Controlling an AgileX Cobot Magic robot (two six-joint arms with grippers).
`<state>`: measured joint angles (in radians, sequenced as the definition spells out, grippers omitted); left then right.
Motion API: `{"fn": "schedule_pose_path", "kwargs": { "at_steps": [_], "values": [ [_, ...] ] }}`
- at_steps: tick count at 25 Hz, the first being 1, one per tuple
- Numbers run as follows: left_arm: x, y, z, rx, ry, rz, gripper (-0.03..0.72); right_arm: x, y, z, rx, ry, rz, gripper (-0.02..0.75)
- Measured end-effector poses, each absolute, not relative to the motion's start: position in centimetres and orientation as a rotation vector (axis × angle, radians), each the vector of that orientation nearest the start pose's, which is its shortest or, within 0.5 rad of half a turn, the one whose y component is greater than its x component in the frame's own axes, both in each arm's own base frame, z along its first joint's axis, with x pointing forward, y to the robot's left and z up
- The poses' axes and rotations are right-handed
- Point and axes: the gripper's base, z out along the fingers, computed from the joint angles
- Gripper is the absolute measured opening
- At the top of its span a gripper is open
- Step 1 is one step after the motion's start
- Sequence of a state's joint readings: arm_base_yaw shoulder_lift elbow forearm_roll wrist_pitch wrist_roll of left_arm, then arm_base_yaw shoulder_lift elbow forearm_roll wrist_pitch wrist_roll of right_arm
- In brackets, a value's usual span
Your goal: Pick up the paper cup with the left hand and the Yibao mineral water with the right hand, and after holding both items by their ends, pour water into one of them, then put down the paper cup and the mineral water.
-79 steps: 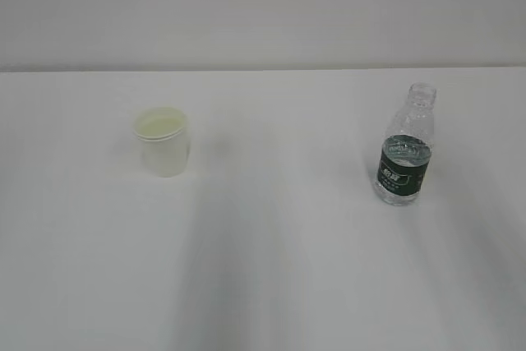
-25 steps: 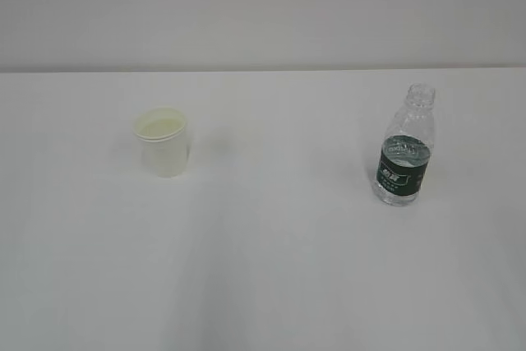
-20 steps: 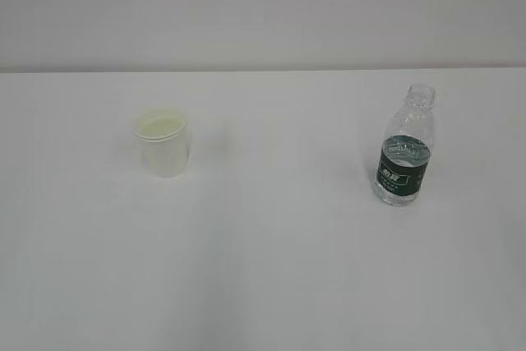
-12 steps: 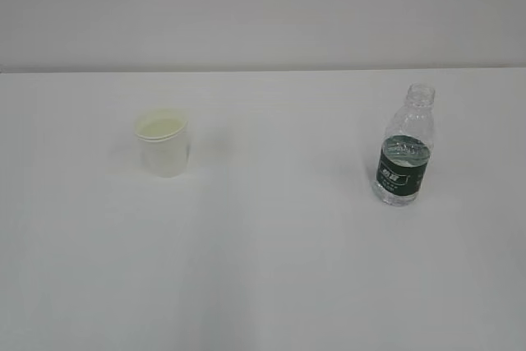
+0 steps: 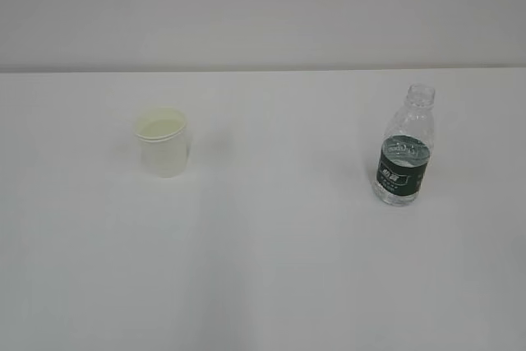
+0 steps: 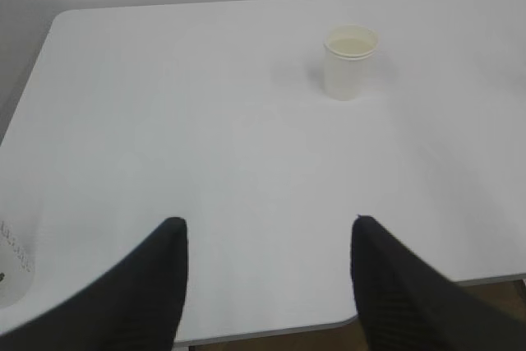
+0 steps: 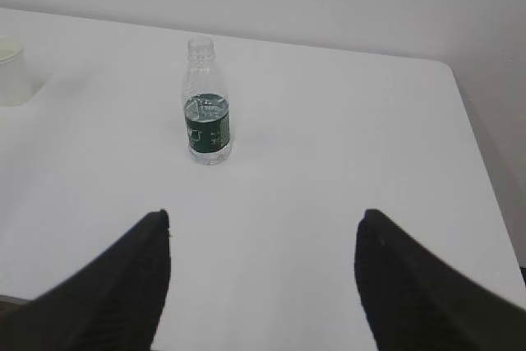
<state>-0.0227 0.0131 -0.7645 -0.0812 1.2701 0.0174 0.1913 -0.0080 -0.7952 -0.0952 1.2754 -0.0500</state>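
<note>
The white paper cup (image 5: 163,140) stands upright on the white table, left of centre; it also shows in the left wrist view (image 6: 350,62) and at the left edge of the right wrist view (image 7: 11,74). The Yibao mineral water bottle (image 5: 405,148), clear with a dark green label and no cap, stands upright at the right; it also shows in the right wrist view (image 7: 205,104). My left gripper (image 6: 269,228) is open and empty, well short of the cup, over the table's near edge. My right gripper (image 7: 263,219) is open and empty, well short of the bottle. Neither gripper shows in the exterior view.
The white table (image 5: 271,269) runs back to a pale wall. Its near edge and rounded corner show in the left wrist view (image 6: 271,334). Its right edge shows in the right wrist view (image 7: 481,170). A pale object with small marks sits at the left edge of the left wrist view (image 6: 12,260).
The soft shadows on the table in front of the cup and bottle have faded. The cup and the bottle have not moved.
</note>
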Motion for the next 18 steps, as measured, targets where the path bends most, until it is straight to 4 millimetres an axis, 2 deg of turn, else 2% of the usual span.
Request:
{"fn": "schedule_pose_path", "kwargs": {
  "at_steps": [5, 10, 18],
  "values": [
    [-4.8, -0.6, 32.6, 0.066, 2.006, -0.097, 0.467, -5.7, -2.1, 33.3, -0.196, 1.936, -0.029, 0.531],
    [-3.7, -0.7, 31.0, 0.065, 2.076, -0.103, 0.468, -5.1, -2.0, 32.4, -0.201, 1.973, -0.037, 0.531],
    [-3.1, -0.7, 29.9, 0.066, 2.121, -0.104, 0.463, -4.3, -1.8, 31.3, -0.211, 2.02, -0.036, 0.531]
  ]
}}
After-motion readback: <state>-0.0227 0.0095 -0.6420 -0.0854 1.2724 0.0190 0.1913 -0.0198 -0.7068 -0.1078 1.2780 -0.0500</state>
